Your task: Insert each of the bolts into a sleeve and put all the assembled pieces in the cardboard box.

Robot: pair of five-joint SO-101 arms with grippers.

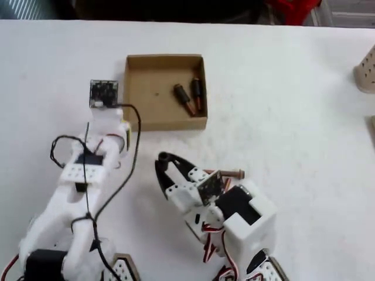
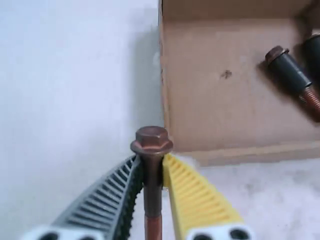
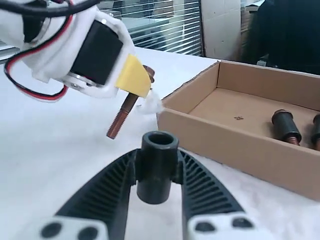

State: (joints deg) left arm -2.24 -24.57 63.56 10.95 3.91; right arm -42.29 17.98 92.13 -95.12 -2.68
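The left pincer (image 2: 151, 162) was clamped on a copper-coloured metal bolt with a flanged hexagonal head (image 2: 151, 141). Its grey ribbed finger (image 2: 100, 200) and yellow ribbed finger (image 2: 195, 200) pressed on the shank just under the head. This bolt sat just outside the left wall of the open brown cardboard box (image 1: 176, 124), which occupied the upper centre of the high view. In the right wrist view the held bolt (image 3: 125, 112) was tilted, threaded end lowest, beside the box wall (image 3: 220, 135).

The right pincer (image 3: 157, 157) was clamped on a black cylindrical sleeve (image 3: 156, 177), gripped around its middle with one open end showing. In the high view this sleeve (image 1: 164, 157) sat at the pincer tips, lower centre of the frame, below the box and apart from it. The held bolt and the sleeve were near each other but not touching.

Two assembled pieces lay side by side on the box floor, in its right half: the left-hand piece (image 1: 183, 98) and the right-hand piece (image 1: 197, 93), each a black sleeve on a copper-coloured bolt.

A loose copper-coloured bolt (image 1: 233, 173) lay on the white tabletop (image 1: 293, 117) just right of the right arm's wrist, partly hidden by it. A beige perforated object (image 1: 366, 73) stood at the right edge of the high view
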